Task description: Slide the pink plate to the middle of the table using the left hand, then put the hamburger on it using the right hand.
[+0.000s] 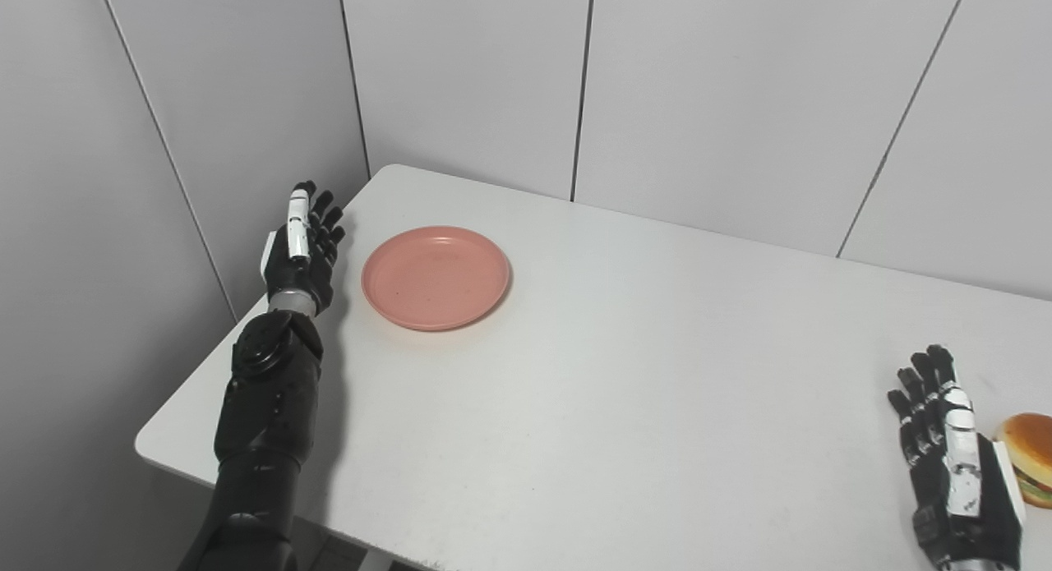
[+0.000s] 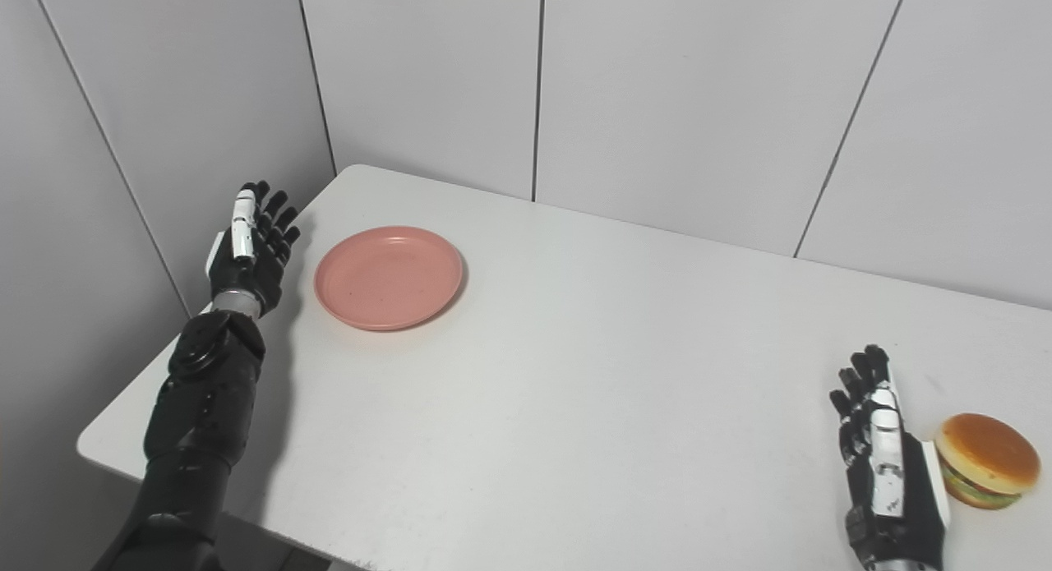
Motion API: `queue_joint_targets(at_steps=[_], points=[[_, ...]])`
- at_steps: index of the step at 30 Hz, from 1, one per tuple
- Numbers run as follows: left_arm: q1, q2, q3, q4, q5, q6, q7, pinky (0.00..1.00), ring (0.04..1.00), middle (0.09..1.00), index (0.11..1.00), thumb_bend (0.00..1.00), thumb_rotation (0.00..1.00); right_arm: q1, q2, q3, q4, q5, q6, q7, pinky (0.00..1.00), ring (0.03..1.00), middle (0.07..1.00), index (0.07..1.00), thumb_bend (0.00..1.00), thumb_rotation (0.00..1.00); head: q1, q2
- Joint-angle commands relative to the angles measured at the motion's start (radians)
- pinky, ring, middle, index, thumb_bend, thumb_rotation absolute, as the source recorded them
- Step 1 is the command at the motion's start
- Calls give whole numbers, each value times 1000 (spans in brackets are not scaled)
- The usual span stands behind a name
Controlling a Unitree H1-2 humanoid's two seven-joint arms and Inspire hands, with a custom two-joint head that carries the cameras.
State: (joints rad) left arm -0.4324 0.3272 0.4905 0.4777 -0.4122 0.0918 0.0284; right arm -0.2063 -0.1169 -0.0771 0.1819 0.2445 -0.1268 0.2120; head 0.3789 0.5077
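While empty, plate (image 2: 389, 277) lies beside left robot hand (image 2: 249, 246).

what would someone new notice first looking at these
Probably the pink plate, the one spot of strong colour on the white table, lying near its far left corner. Next, the two black hands: the left hand open beside the plate at the table's left edge, the right hand open at the near right, close to the hamburger.

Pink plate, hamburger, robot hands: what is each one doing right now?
Pink plate: empty, flat on the table's far left.
Hamburger: whole, on the table at the right.
Left robot hand: open, beside the plate, apart from it.
Right robot hand: open, beside the hamburger.
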Motion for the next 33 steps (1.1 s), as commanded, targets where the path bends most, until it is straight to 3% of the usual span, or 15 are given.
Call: queue_joint_targets(at_steps=[1,7,13,21,33], points=[[-46,40,4,3,-9,-53,-24,1000,977,972,976,341,1000,38,6,2,24,19,15,14,1000,1000,1000,1000,152,1000,0,1],[-53,56,1,95,-12,-77,-68,1000,988,985,982,344,1000,38,6,2,26,15,14,10,1000,1000,1000,1000,162,1000,-1,3],[-66,58,-10,165,-2,-88,-71,998,969,966,952,355,1000,38,9,3,24,16,17,10,1000,1000,1000,1000,162,1000,-3,5],[-68,33,-39,176,-20,-58,-92,975,950,959,961,359,1000,38,10,8,27,9,5,12,1000,1000,1000,1000,167,1000,-11,11],[-47,-40,-96,93,-35,11,-109,984,953,954,956,345,1000,44,17,15,1,-11,22,-5,1000,1000,1000,1000,164,1000,-34,27]])
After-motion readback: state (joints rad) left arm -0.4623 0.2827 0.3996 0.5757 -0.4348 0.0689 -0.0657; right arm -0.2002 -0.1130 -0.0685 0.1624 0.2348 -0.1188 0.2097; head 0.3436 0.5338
